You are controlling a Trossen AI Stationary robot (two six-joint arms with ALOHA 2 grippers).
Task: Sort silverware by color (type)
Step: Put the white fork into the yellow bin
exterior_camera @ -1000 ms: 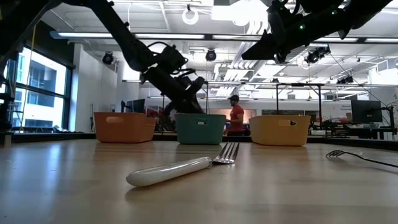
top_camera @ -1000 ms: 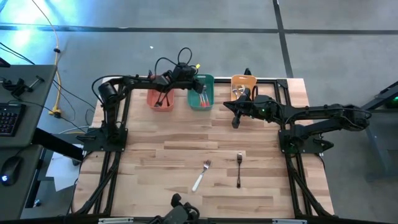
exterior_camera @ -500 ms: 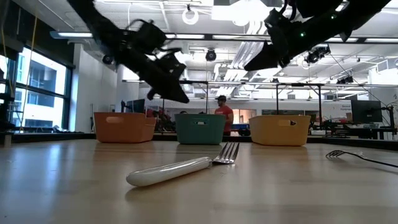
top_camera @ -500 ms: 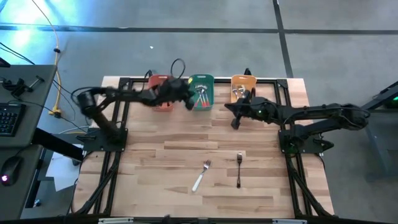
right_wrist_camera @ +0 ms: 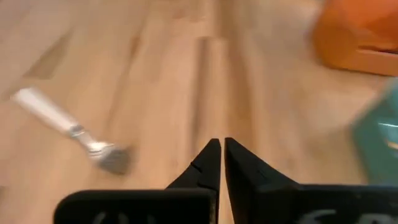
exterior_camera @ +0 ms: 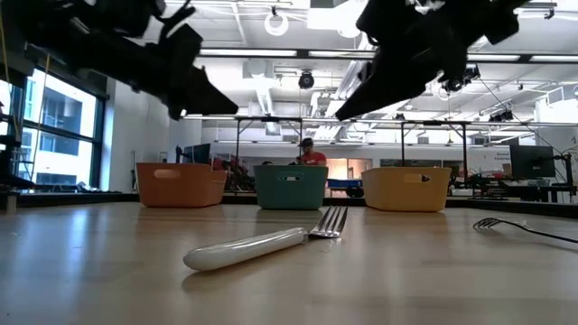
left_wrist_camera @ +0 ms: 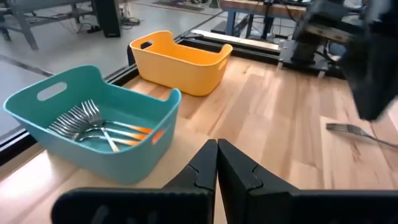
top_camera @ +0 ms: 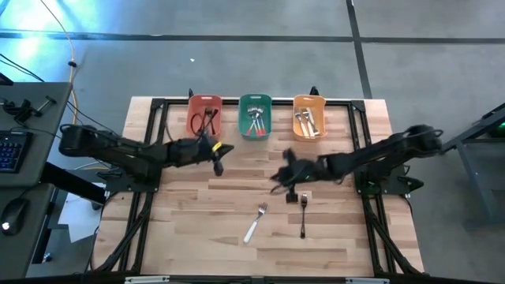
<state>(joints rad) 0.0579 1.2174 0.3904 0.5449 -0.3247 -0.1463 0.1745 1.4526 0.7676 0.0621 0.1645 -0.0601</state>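
Two forks lie flat on the table: a white-handled fork (top_camera: 254, 223) (exterior_camera: 262, 246) (right_wrist_camera: 68, 127) and a black-handled fork (top_camera: 303, 214) (exterior_camera: 524, 227) (left_wrist_camera: 357, 130). More silverware lies inside the red bin (top_camera: 203, 118), the green bin (top_camera: 255, 117) (left_wrist_camera: 93, 127) and the orange bin (top_camera: 309, 117) (left_wrist_camera: 180, 62) along the far edge. My left gripper (top_camera: 217, 163) (left_wrist_camera: 216, 155) hangs shut and empty over the table, nearer than the red and green bins. My right gripper (top_camera: 280, 175) (right_wrist_camera: 219, 152) is shut and empty, above the table just beyond the two forks.
The three bins stand in a row at the far edge (exterior_camera: 181, 185) (exterior_camera: 291, 187) (exterior_camera: 406, 189). Bare wood lies between the bins and the forks. Black frame rails run along the table's left and right sides (top_camera: 146, 205) (top_camera: 379, 221). A person stands far off in the room (exterior_camera: 312, 158).
My left gripper has drawn back from over the green bin toward the near edge and a little left, its arm swinging out to the left. My right gripper has moved from beside the orange bin toward the near edge and left, toward the two forks. The forks have stayed put.
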